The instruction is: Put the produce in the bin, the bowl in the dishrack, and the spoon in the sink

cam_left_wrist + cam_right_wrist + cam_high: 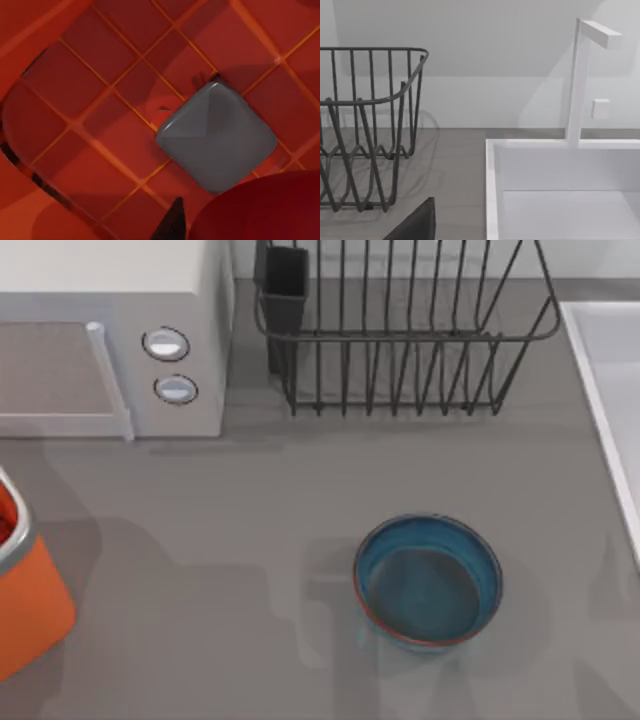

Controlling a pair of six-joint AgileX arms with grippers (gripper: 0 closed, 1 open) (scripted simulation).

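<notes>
The produce [260,210] sits low inside the orange bin [35,610], far left of the teal bowl [428,582]. Whether either claw is open, I cannot tell; release only with it well below the rim.

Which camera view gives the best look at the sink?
The right wrist view: the sink shows its raised rim, its inside walls and the faucet standing behind it. The top view catches just its edge at the table's right. The left wrist view looks into the orange bin.
</notes>
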